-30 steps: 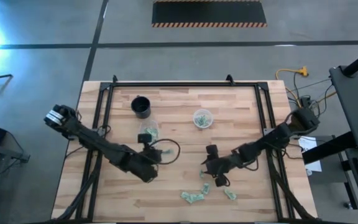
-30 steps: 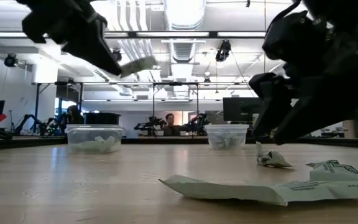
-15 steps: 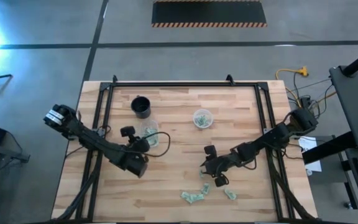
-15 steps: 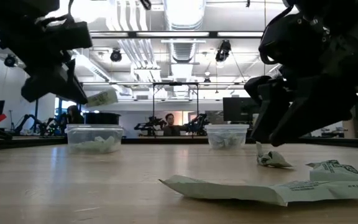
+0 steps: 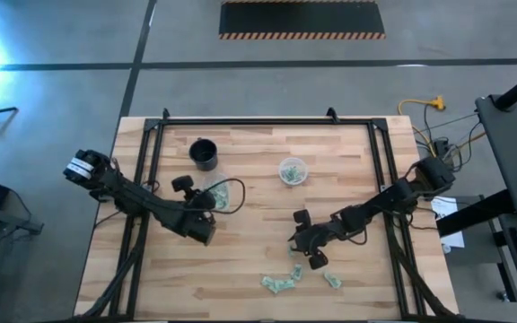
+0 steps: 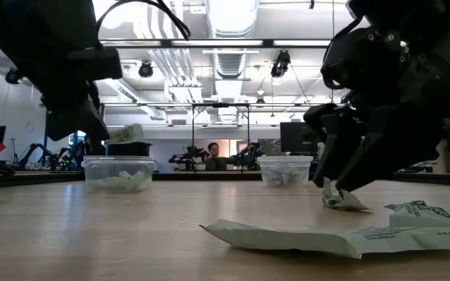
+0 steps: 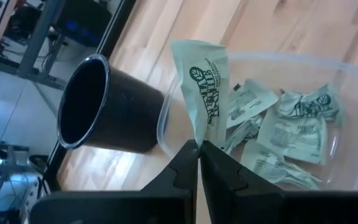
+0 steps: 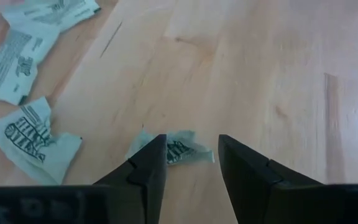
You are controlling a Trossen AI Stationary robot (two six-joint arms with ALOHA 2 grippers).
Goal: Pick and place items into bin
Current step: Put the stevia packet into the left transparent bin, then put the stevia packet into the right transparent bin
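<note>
My left gripper [image 7: 199, 146] is shut on a pale green-and-white packet [image 7: 205, 87], just above a clear plastic bin [image 7: 328, 74] that holds several packets. In the high view it is over this bin [image 5: 223, 194], near the black cup [image 5: 204, 154]. My right gripper [image 8: 191, 163] is open and low over the table. Its fingers stand on either side of a small crumpled packet [image 8: 178, 149], which lies flat on the wood [image 6: 342, 200]. More packets [image 5: 278, 283] lie loose near the table's front. My left gripper pinches the packet's lower end [image 7: 197, 138] between its two fingertips. The fingers slant downward toward the bin. The packet sticks out beyond the fingertips, clear of the bin's rim and of the packets inside. My right gripper stands around the crumpled packet; whether a finger [image 8: 151, 163] touches it I cannot tell.
A second clear cup [image 5: 293, 170] with packets stands at mid-table toward the far side. A long flat packet [image 6: 326, 238] lies near the front edge, with others beside it [image 8: 33, 140] [image 8: 17, 56]. A dark frame rail [image 5: 267, 122] borders the table.
My left gripper, still shut on its packet, has come down and gone toward the table's left, tipping its fingers downward. The packet has dropped from high above the table to just over the clear bin.
</note>
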